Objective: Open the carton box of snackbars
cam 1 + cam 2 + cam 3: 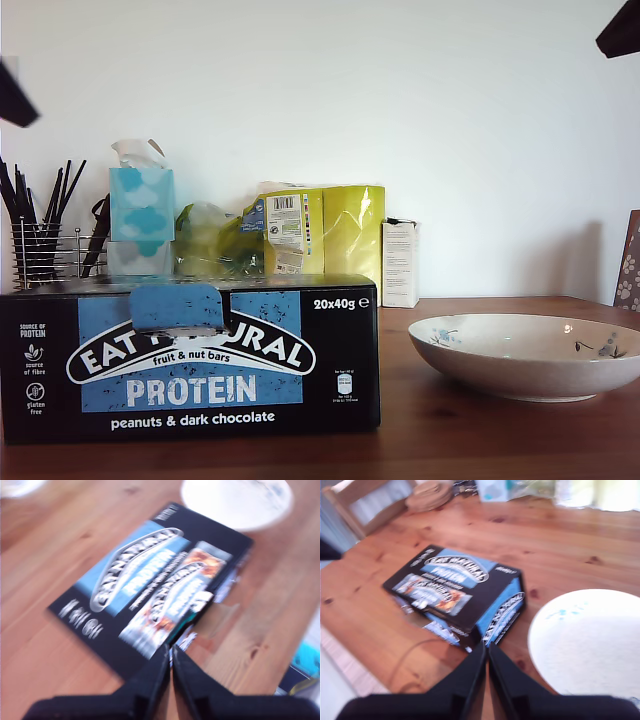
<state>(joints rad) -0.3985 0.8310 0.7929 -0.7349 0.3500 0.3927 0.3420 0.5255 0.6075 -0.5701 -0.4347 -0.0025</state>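
The carton box [190, 360] is wide, low and black, with a blue front panel, and stands on the wooden table at the exterior view's left. Its blue tab [178, 305] folds down over the front from the lid. The lid lies flat. Both wrist views look down on the carton box [150, 590] [455, 587] from well above it. A brown flap [220, 619] seems to stick out at one long side, but the view is blurred. My first gripper [170, 652] is shut with nothing in it, and so is my second gripper [486, 650]. Neither touches the box.
A white flowered bowl [525, 355] [237, 500] [590, 640] sits close beside the box. Behind stand a light-blue tissue box [142, 205], a yellow package [320, 230], a small white carton [400, 262] and a wire utensil holder [40, 250]. Dark arm parts [620, 30] show in both upper corners.
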